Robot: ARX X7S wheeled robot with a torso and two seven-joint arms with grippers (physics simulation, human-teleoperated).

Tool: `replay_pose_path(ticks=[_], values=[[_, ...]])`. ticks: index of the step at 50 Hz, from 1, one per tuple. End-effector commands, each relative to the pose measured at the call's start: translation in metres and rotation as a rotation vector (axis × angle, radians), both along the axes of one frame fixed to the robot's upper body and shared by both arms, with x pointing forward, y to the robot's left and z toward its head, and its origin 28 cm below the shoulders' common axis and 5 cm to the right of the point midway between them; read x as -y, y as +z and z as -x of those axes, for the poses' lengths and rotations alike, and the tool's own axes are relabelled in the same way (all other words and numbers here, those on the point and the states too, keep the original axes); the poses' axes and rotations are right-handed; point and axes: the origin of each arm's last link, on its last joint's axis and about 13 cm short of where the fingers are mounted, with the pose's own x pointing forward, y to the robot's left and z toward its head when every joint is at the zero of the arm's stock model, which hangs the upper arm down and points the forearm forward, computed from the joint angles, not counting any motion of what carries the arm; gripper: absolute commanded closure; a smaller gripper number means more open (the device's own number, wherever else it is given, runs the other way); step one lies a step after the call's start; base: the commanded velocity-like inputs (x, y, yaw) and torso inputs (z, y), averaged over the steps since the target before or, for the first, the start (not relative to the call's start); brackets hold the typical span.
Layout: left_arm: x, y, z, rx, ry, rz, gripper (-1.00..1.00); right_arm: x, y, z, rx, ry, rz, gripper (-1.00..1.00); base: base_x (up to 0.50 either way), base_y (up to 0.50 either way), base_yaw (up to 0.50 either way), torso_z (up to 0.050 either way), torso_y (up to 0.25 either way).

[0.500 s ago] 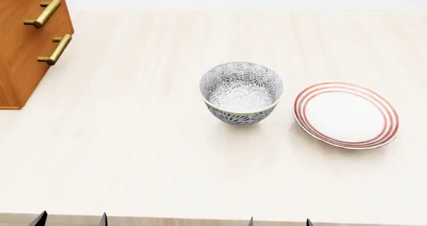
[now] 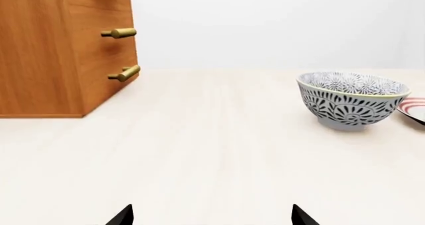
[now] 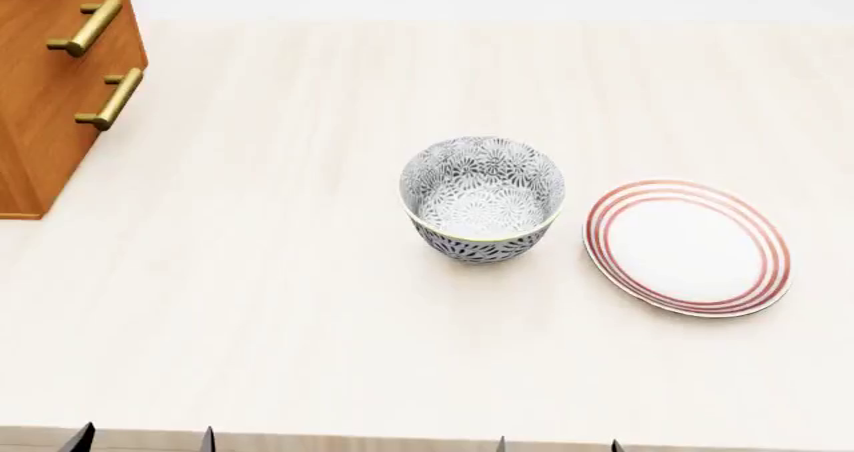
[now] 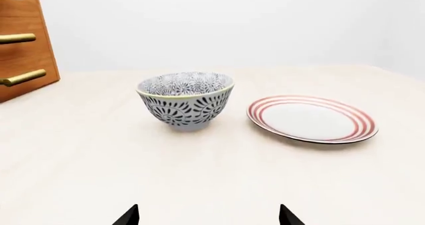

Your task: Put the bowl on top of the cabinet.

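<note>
While both arms sit at the near edge of the table [image 3: 267,352], only dark fingertip ends show: the left gripper [image 3: 140,438] and the right gripper [image 3: 558,442] each present two tips set well apart with nothing between them, so both stand spread and empty. Beyond them, near the middle of the table, the bowl [image 3: 482,199] stands upright on its foot, mouth facing up; being round, it has no long axis across the table, and its axis of symmetry runs vertically. Just beside it, on the robot's right, lies the plate [image 3: 689,246], with only a narrow gap between the two. Farthest off, at the far left, stands the cabinet [image 3: 54,82], well apart from the bowl, its handles [image 3: 110,99] facing the table; its top is out of view in every picture. Judged risks: a rim grip by the right gripper could knock the plate, because the gap is slim; the thin rim and curved wall could let the bowl slip or tilt in a shallow pinch; and the lift to the unseen top could strike the cabinet front or handles.
</note>
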Motion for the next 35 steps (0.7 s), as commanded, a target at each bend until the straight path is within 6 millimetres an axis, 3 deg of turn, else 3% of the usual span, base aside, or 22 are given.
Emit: replay_pose_path(ticks=[1, 19, 35], values=[[0.0008, -0.0008, -0.0008, -0.011, -0.012, -0.005, -1.0, 0.0004, 0.0013, -0.0005, -0.017, 0.0, -0.019, -1.0, 0.0, 0.0, 0.0, 0.0, 0.0], [0.0001, -0.0004, -0.0007, -0.007, -0.009, -0.001, -1.0, 0.0007, 0.0017, -0.0032, -0.018, -0.046, -0.024, -1.0, 0.0, 0.02, 0.0, 0.0, 0.0], [0.0001, -0.0005, -0.0006, -0.013, -0.007, -0.007, -1.0, 0.0005, 0.0019, -0.0031, -0.018, -0.034, -0.032, -1.0, 0.0, 0.44, 0.0, 0.0, 0.0]])
